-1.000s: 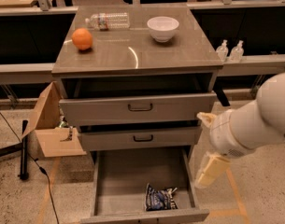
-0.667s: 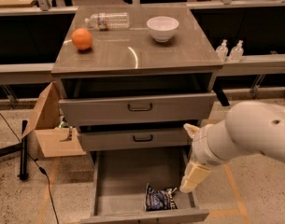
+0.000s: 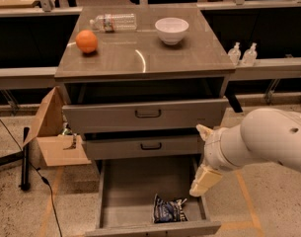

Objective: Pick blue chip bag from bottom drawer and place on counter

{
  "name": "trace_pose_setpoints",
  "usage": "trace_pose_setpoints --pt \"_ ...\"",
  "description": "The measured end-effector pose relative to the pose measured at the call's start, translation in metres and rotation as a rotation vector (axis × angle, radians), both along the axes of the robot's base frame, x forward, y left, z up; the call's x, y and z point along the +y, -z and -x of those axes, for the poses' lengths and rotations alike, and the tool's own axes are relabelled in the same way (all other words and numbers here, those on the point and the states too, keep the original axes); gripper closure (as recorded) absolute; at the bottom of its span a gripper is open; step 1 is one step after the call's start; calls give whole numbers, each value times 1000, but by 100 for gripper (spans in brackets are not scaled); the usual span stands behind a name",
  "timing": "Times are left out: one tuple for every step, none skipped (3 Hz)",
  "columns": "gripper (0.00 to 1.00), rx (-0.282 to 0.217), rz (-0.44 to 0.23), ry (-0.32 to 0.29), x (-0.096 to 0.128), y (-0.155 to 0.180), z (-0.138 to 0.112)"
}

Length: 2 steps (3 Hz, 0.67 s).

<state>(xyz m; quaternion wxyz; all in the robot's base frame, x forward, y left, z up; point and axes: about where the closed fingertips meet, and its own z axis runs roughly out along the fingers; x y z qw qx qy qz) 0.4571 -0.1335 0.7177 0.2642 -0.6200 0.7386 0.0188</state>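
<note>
The blue chip bag point(image 3: 169, 210) lies crinkled in the front right part of the open bottom drawer point(image 3: 152, 228). The drawer is pulled out at the foot of the grey cabinet. My gripper point(image 3: 196, 160) hangs at the drawer's right side, above and a little right of the bag, not touching it. Its cream fingers point(image 3: 203, 180) stand apart and hold nothing. The counter point(image 3: 150, 58) is the glossy top of the cabinet, well above the gripper.
On the counter are an orange point(image 3: 86, 41), a lying water bottle point(image 3: 113, 21) and a white bowl point(image 3: 171, 29). The two upper drawers stand partly open. An open cardboard box point(image 3: 54, 142) sits left of the cabinet. Two small bottles point(image 3: 241, 53) stand on the right ledge.
My arm has swung left from the cabinet's right side, bringing the gripper over the right edge of the bottom drawer. The bag has not moved.
</note>
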Motion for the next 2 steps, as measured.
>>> trace_pose_setpoints --pt "0 5 -24 33 1 28 7" --pt "0 31 -99 82 2 98 27"
